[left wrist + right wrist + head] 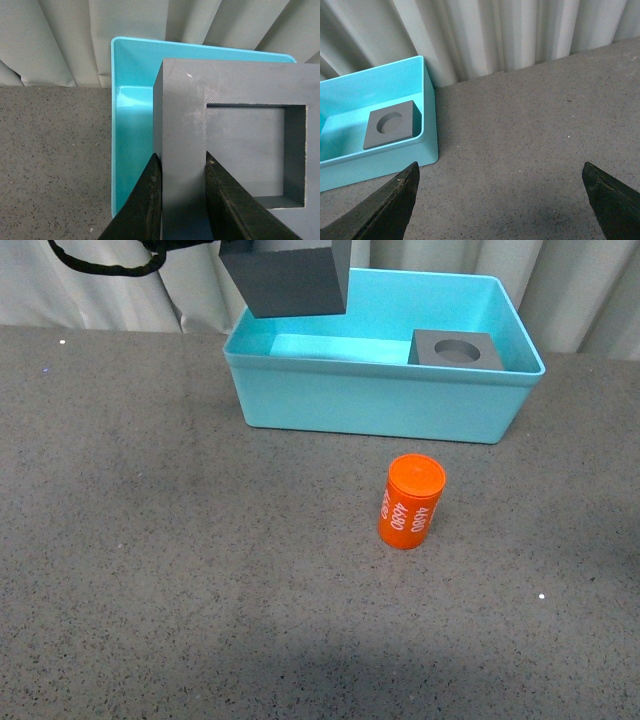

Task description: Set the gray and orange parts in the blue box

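Left gripper [181, 162]: black jaws pinching one wall of matte gray cube with square recess [235, 80], one finger outside, the other in the recess. Light-blue plastic box [380, 405] below jaws.
Right gripper [500, 170]: jaws spread wide, nothing between. Gray cube with round recess [390, 124] in box, ahead and off to one side.
Orange cylinder with white numerals [411, 502] stands on speckled gray table [150, 540], outside box, clear of both jaws.

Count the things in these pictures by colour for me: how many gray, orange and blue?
Gray: 2, the square-recess cube held by the left gripper and the round-recess cube inside the box.
Orange: 1, the cylinder standing on the table.
Blue: 1, the box.
Total: 4.
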`<action>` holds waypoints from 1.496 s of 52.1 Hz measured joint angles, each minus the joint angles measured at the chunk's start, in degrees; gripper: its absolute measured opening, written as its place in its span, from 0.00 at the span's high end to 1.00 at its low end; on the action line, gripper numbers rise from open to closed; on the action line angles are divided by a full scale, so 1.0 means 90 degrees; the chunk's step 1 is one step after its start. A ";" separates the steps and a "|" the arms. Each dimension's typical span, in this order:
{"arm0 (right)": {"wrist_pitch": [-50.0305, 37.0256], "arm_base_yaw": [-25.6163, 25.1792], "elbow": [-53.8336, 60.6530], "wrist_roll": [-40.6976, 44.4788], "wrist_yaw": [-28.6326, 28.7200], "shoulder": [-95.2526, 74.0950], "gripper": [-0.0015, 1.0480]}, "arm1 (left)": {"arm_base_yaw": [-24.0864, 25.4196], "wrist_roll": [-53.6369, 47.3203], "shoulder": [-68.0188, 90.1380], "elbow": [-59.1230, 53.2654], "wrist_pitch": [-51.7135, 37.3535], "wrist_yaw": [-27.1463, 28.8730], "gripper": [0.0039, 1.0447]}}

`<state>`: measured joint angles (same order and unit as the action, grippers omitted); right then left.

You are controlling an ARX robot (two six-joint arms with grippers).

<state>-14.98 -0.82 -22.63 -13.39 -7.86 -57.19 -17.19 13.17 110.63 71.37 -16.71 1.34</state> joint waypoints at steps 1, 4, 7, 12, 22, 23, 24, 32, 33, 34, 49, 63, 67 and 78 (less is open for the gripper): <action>0.0000 0.0000 0.0000 -0.0002 0.0000 0.0000 0.09 | 0.0000 -0.0007 0.0087 0.0063 0.0022 0.0000 0.83; 0.0000 0.0000 0.0000 -0.0002 0.0000 0.0000 0.09 | -0.0002 -0.0041 0.0238 0.0170 0.0056 0.0002 0.83; 0.0000 0.0000 0.0000 0.0000 0.0000 0.0000 0.09 | -0.0002 -0.0061 0.0372 0.0255 0.0056 0.0002 0.83; 0.0000 0.0000 0.0000 0.0000 0.0000 0.0000 0.09 | -0.0002 -0.0073 0.0595 0.0398 0.0061 0.0015 0.83; 0.0000 0.0000 0.0000 -0.0002 0.0000 0.0000 0.09 | -0.0019 -0.0117 0.0908 0.0571 0.0019 0.0000 0.83; 0.0000 0.0000 0.0000 0.0000 0.0000 0.0000 0.09 | -0.0022 -0.0126 0.0925 0.0583 0.0017 0.0005 0.83; 0.0000 0.0000 0.0000 0.0000 0.0000 0.0000 0.09 | -0.0027 -0.0153 0.0962 0.0597 0.0012 0.0019 0.83; 0.0000 0.0000 0.0000 -0.0002 0.0000 0.0000 0.09 | -0.0044 -0.0255 0.1149 0.0656 -0.0049 0.0080 0.83; 0.0000 0.0000 0.0000 0.0000 0.0000 0.0000 0.09 | -0.0046 -0.0267 0.1166 0.0656 -0.0056 0.0090 0.83; 0.0000 0.0000 0.0000 -0.0002 0.0000 0.0000 0.09 | -0.0049 -0.0277 0.1192 0.0658 -0.0063 0.0109 0.83; 0.0000 0.0000 0.0000 -0.0002 0.0000 0.0000 0.09 | -0.0041 -0.0284 0.1583 0.0850 -0.0010 0.0168 0.83; 0.0000 0.0000 0.0000 0.0000 0.0000 0.0000 0.09 | -0.0007 -0.0257 0.1712 0.1035 0.0223 0.0172 0.83; 0.0000 0.0000 0.0000 -0.0002 0.0000 0.0000 0.09 | -0.0007 -0.0253 0.1732 0.1059 0.0277 0.0165 0.83; 0.0000 0.0000 0.0000 -0.0002 0.0000 0.0000 0.09 | -0.0007 -0.0134 0.1710 0.1105 0.0277 0.0172 0.46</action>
<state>-14.98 -0.82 -22.63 -13.41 -7.86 -57.19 -17.26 11.97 126.02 81.32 -14.22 2.90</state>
